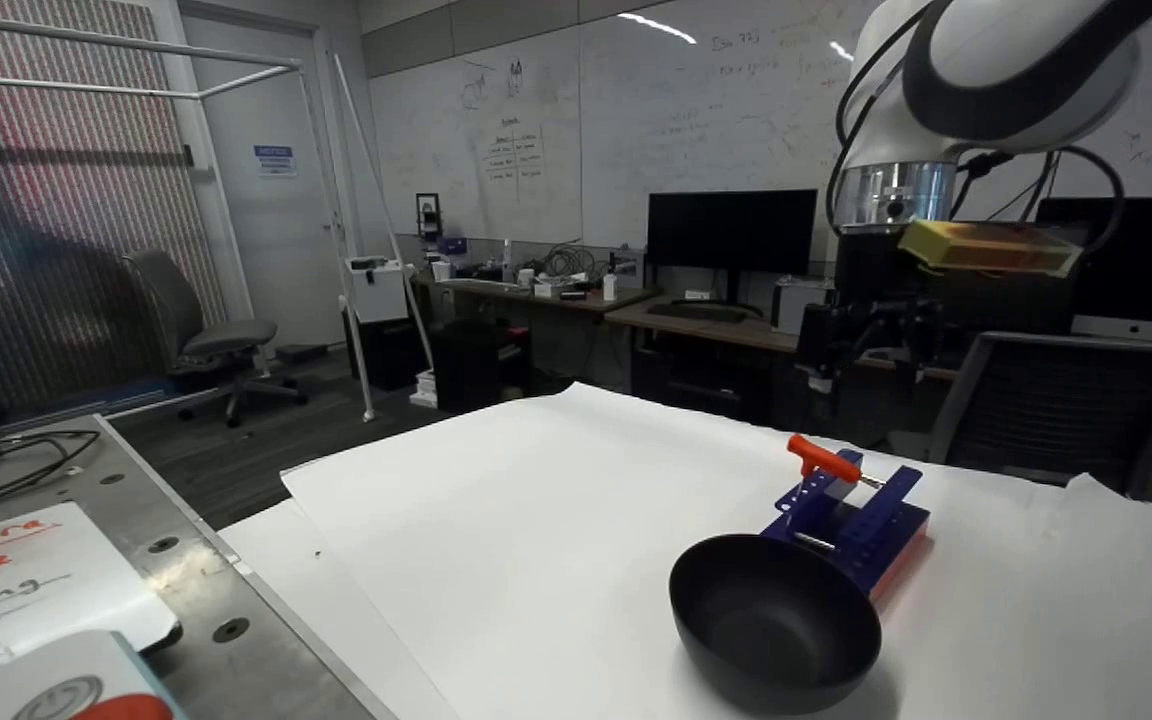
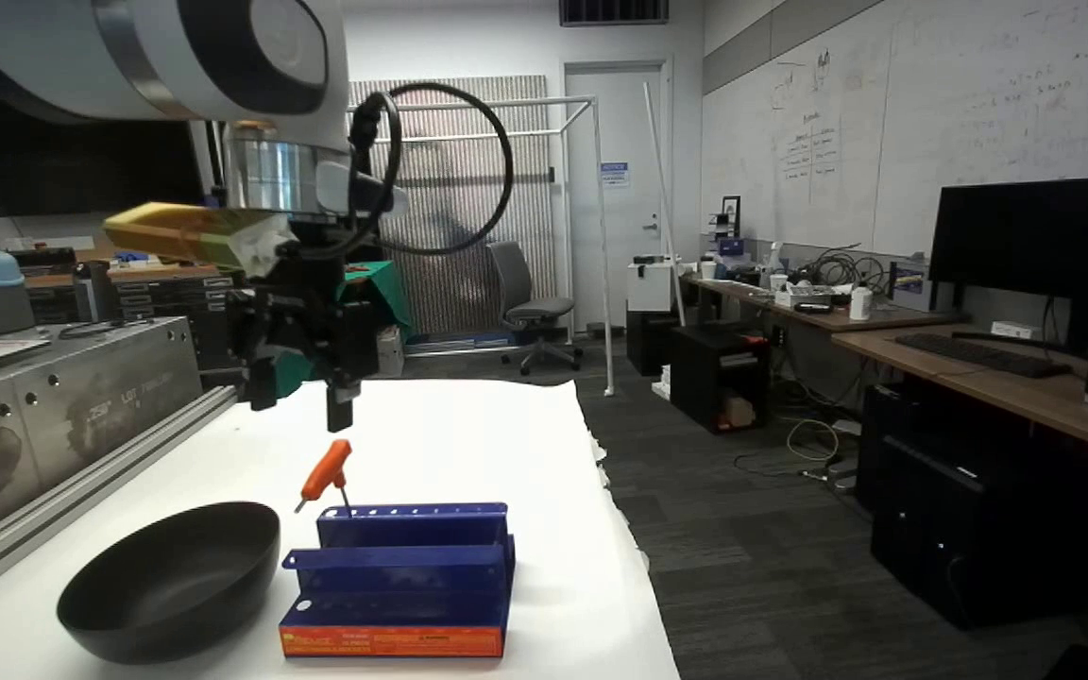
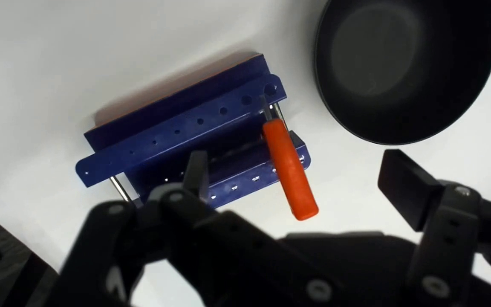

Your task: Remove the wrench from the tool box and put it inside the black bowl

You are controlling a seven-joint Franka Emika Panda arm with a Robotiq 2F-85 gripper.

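Below the gripper (image 2: 301, 395), whose jaws hung apart, the wrench (image 2: 326, 470) sat in the tool box (image 3: 188, 126). It seemed stiff and light, perhaps slick, best pinched across the middle of its orange handle (image 3: 290, 168).

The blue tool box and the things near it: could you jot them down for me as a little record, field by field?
Holder: blue tool box, with holes along its two raised rails
Tool: orange-handled wrench, standing in the tool box, handle up
Container: black bowl, beside the tool box, a gap between them, nothing inside
Grip: hand, open, above the wrench, not touching it
Surface: white sheet, under the tool box and the bowl
Job status: wrench not yet in the bowl
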